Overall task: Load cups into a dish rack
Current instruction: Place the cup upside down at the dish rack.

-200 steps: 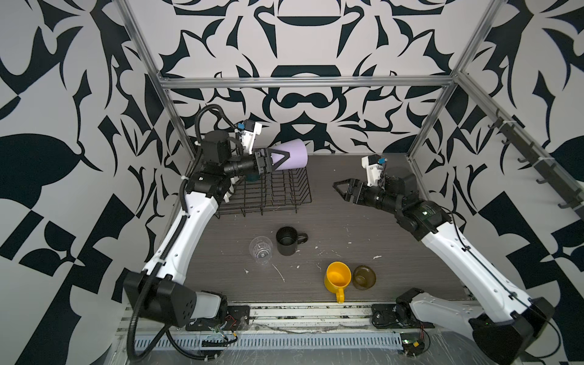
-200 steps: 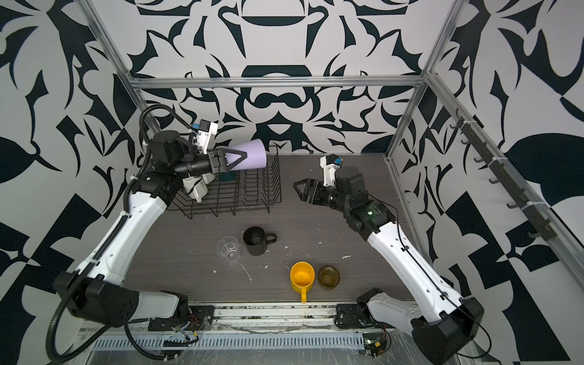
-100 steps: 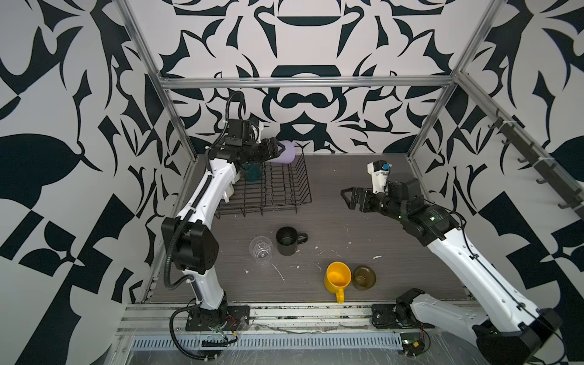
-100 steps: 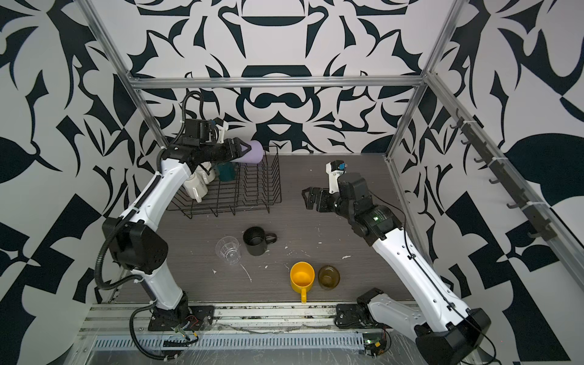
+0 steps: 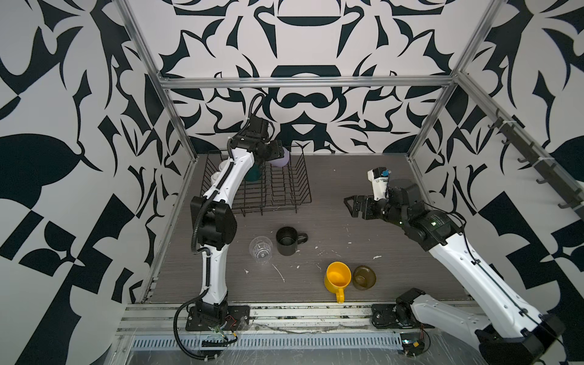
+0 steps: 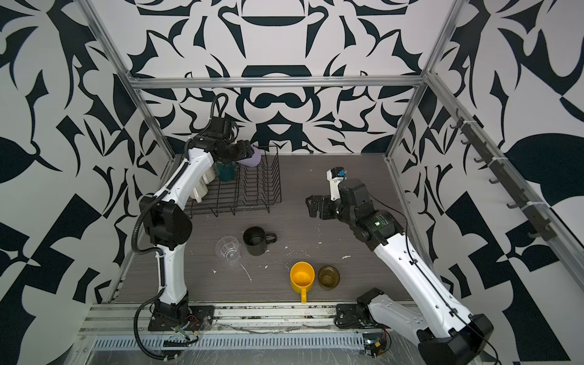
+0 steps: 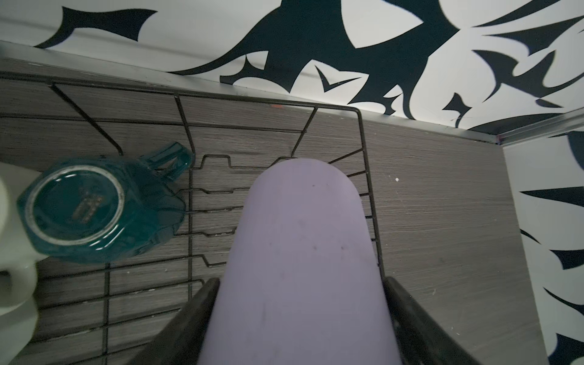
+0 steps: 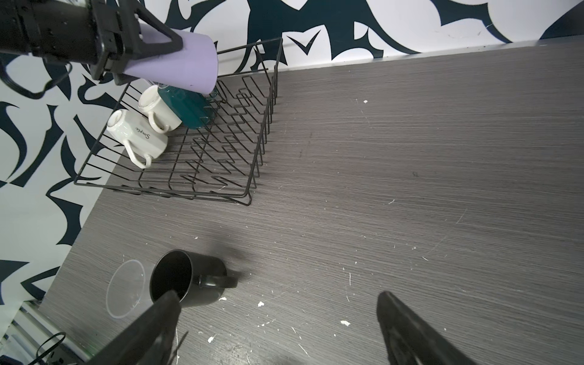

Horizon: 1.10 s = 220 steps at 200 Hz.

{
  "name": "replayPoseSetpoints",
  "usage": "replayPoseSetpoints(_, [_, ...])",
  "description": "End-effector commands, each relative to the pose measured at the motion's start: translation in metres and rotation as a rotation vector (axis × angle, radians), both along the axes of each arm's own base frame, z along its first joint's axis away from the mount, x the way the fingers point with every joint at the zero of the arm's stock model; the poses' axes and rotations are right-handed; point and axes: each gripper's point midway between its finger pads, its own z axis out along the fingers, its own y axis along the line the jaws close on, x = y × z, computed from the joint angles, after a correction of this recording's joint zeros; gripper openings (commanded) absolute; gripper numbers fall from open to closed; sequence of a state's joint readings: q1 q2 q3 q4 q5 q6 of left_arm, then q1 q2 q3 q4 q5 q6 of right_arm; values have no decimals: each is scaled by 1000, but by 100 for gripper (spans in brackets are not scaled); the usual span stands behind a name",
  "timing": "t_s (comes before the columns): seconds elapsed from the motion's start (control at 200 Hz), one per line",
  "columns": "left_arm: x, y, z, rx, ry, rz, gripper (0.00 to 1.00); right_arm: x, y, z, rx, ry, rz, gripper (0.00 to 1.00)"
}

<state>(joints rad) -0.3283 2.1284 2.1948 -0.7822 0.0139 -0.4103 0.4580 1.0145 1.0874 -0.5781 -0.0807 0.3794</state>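
Left wrist view: left claw (image 7: pixel 300 294) clamps lilac tumbler (image 7: pixel 303 227) over dish rack (image 7: pixel 368 189).
Held beside teal mug (image 7: pixel 94 208), probably seeking free space; right claw (image 8: pixel 278 300) spread, empty.

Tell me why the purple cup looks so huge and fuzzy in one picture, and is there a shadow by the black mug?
Left wrist view: the lilac tumbler is held right up at the lens, so it fills the frame and looks soft. Right wrist view: yes, a blurry dark shadow lies on the table beside the black mug.
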Motion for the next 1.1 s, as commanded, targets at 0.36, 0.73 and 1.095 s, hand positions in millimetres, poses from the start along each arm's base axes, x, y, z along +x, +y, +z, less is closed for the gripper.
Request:
replayPoseSetpoints(0.36, [23,-8,-31,134,-6,60,0,1,-2,4,-23,-35,5,99])
replayPoseSetpoints(0.73, [43,-15,-47,135,-47,78,0,-3,-6,-1,-31,-26,-5,98])
replayPoseSetpoints(1.095, [51,-26,-74,127,-18,60,0,-2,-5,-5,-37,-16,-2,98])
